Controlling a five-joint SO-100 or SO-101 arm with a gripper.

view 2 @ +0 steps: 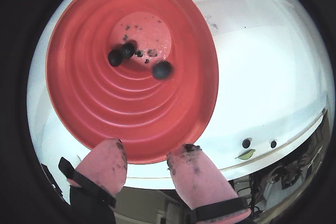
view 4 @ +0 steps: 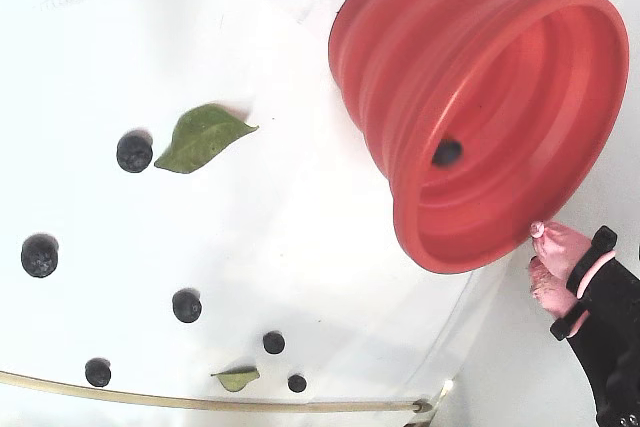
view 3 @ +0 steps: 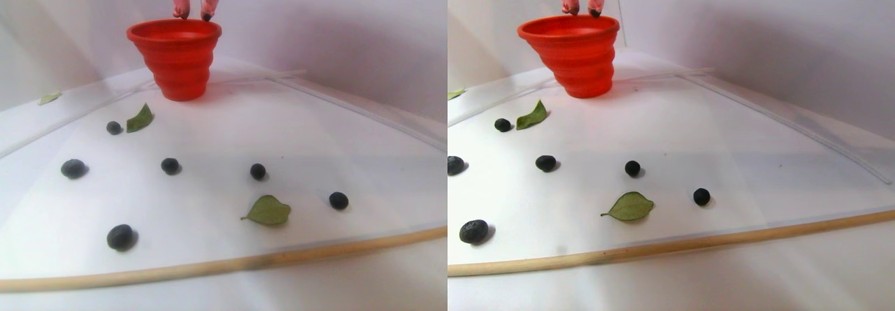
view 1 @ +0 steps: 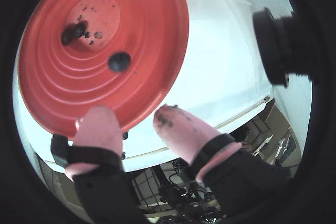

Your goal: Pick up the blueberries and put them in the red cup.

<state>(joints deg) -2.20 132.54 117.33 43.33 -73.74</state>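
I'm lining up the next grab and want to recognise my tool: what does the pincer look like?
The pincer has two rounded fingertips in pink covers, smudged with dark specks near the ends. Black straps band each cover further back, and the body behind them is black. No cable on it is clearly visible.

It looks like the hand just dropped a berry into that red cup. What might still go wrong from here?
The hand hangs open right at the rim of the red cup, so pulling away carelessly might knock or tip it.

The fingertips are smeared with dark juice, so later berries might get squashed or stick.

Six blueberries lie scattered on the white table, some beside a green leaf; the hand might grab the leaf or nudge a berry so it rolls away.
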